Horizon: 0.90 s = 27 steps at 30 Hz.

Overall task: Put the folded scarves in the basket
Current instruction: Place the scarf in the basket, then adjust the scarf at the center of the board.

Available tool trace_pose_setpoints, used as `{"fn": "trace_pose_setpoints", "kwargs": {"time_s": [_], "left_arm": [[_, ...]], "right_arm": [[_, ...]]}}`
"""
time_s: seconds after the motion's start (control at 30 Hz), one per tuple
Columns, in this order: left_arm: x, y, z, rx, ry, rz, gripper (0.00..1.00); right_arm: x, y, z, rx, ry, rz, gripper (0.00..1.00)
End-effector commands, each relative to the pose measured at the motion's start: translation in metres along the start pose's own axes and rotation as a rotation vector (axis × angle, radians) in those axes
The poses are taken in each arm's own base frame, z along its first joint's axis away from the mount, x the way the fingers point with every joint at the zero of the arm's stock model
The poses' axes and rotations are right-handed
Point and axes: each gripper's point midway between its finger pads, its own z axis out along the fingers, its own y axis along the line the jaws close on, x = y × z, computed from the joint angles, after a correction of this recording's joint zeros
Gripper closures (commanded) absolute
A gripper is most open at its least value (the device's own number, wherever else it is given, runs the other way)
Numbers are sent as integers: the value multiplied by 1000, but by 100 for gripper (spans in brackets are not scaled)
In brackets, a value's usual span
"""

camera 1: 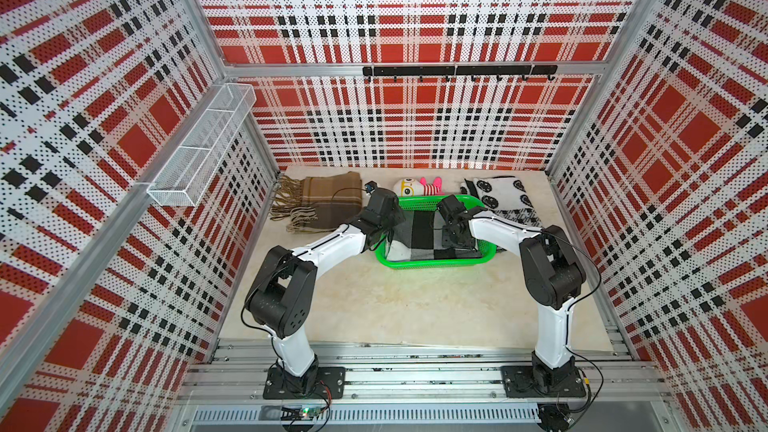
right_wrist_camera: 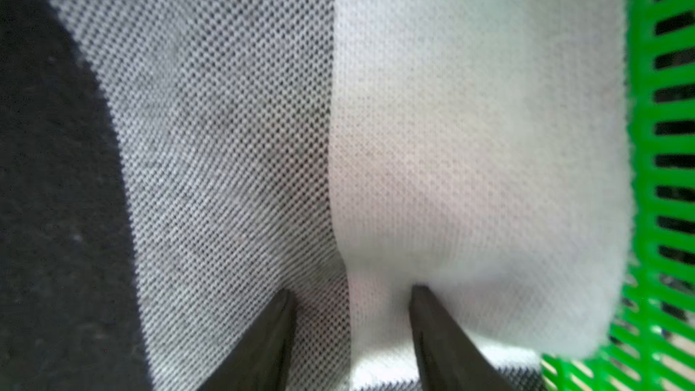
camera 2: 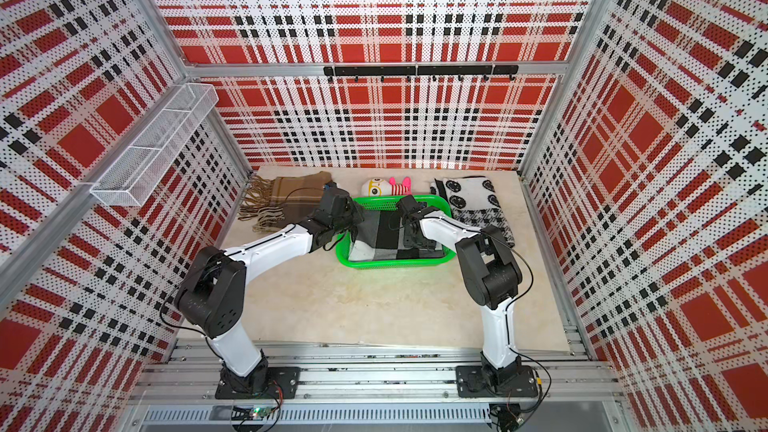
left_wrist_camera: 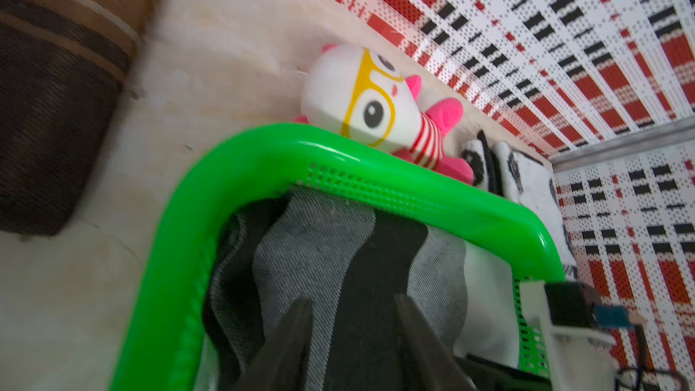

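Note:
The folded scarf (camera 1: 419, 234) (camera 2: 386, 234), checked in black, grey and white, lies inside the bright green basket (camera 1: 424, 264) (camera 2: 395, 263) at the back middle of the table. My left gripper (camera 1: 384, 234) hangs over the scarf's left end. In the left wrist view its jaws (left_wrist_camera: 352, 299) stand apart above the black and grey cloth (left_wrist_camera: 319, 250), inside the basket rim (left_wrist_camera: 263, 144). My right gripper (camera 1: 455, 238) is down on the scarf's right part. In the right wrist view it (right_wrist_camera: 351, 289) is open, tips touching the cloth (right_wrist_camera: 225, 126) near the basket wall (right_wrist_camera: 647, 144).
A brown fringed scarf (camera 1: 324, 201) lies left of the basket. A white and pink plush toy (camera 1: 417, 187) sits behind it, and a black-and-white patterned scarf (camera 1: 507, 201) lies to its right. A white wire rack (camera 1: 203, 147) hangs on the left wall, a black hook rail (camera 1: 457, 70) on the back wall.

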Motion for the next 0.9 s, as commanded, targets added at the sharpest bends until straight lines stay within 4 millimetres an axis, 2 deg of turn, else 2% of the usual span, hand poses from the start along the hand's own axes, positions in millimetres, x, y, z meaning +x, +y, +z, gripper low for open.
{"fn": "trace_pose_setpoints", "kwargs": {"time_s": [0.0,0.1,0.17,0.33,0.4,0.5,0.57,0.67,0.87], "left_arm": [[-45,27,-1,-30,-85,-50,57],[-70,71,12,-106,-112,-106,57],[-91,110,19,-176,-144,-154,58],[-130,183,45,-315,-199,-224,61],[-138,201,60,-352,-191,-237,63],[-147,218,81,-392,-175,-245,63],[-148,234,89,-447,-166,-246,64],[-130,259,97,-474,-117,-296,66],[-87,279,78,-502,-96,-351,69]], "right_arm": [[-11,3,-26,-37,-45,9,38],[-22,6,-53,-74,-102,16,34],[-28,7,-70,-93,-137,17,34],[-28,23,-102,-174,-195,-6,33],[-25,34,-110,-201,-208,-30,33],[-16,53,-118,-236,-209,-75,33],[-10,63,-122,-253,-209,-92,34],[1,80,-131,-287,-214,-116,34],[25,122,-147,-357,-219,-182,33]]}}
